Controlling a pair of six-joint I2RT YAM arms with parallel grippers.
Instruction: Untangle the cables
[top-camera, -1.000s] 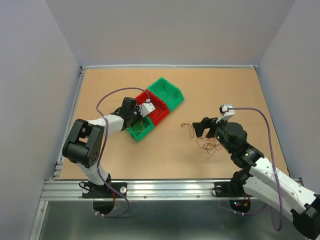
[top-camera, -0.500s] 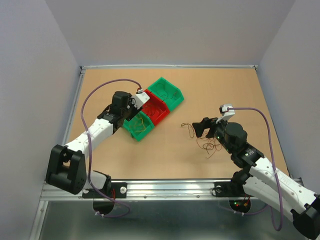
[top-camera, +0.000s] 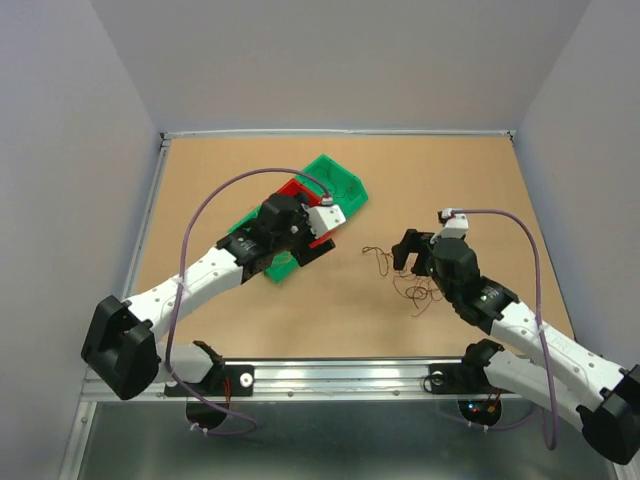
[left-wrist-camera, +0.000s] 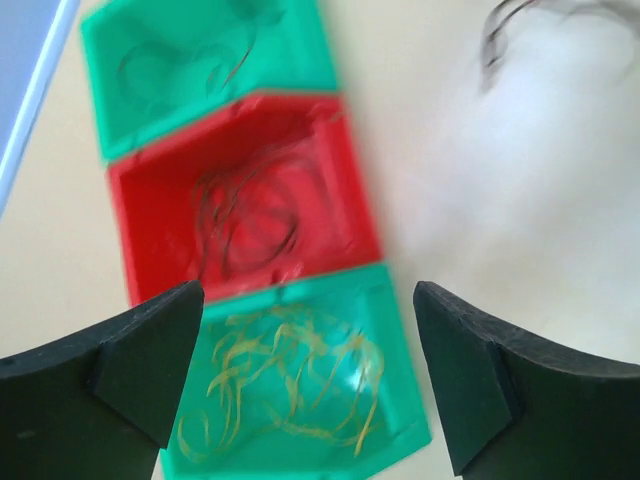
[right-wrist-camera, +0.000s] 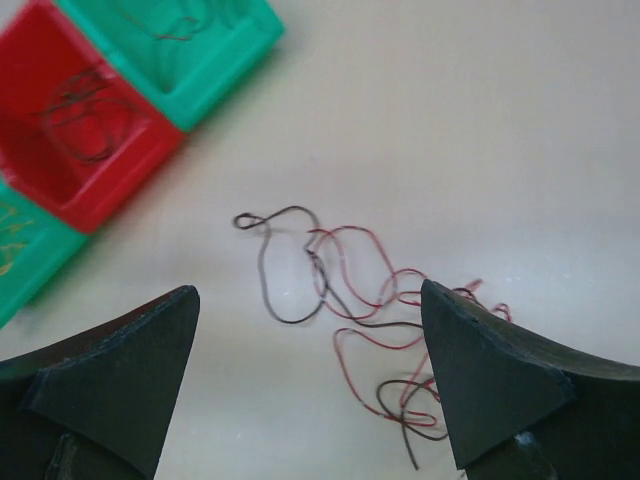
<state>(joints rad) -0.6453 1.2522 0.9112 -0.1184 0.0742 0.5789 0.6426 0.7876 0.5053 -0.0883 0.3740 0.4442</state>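
A loose tangle of red and dark brown cables (right-wrist-camera: 352, 300) lies on the table, in the top view (top-camera: 412, 288) just in front of my right gripper (top-camera: 408, 250). That gripper (right-wrist-camera: 310, 385) hovers over the tangle, open, with nothing between its fingers. Yellow cables (left-wrist-camera: 290, 385) lie in the near green bin (left-wrist-camera: 400, 340), dark ones (left-wrist-camera: 245, 210) in the red bin (left-wrist-camera: 150, 215), and a few thin ones in the far green bin (left-wrist-camera: 110, 60). My left gripper (left-wrist-camera: 305, 375) hangs above the near green bin, open and empty; in the top view it (top-camera: 318, 238) covers part of the bins.
The three bins sit in a diagonal row left of centre: far green bin (top-camera: 340, 185), red bin (top-camera: 296, 190), near green bin (top-camera: 282, 268). A raised metal rail (top-camera: 150, 200) borders the table. Purple arm cables (top-camera: 520, 235) arch above both arms.
My left gripper has opened wide and its arm has swung right, across the bins toward the table's middle. The right gripper has barely shifted and stays open over the tangle.
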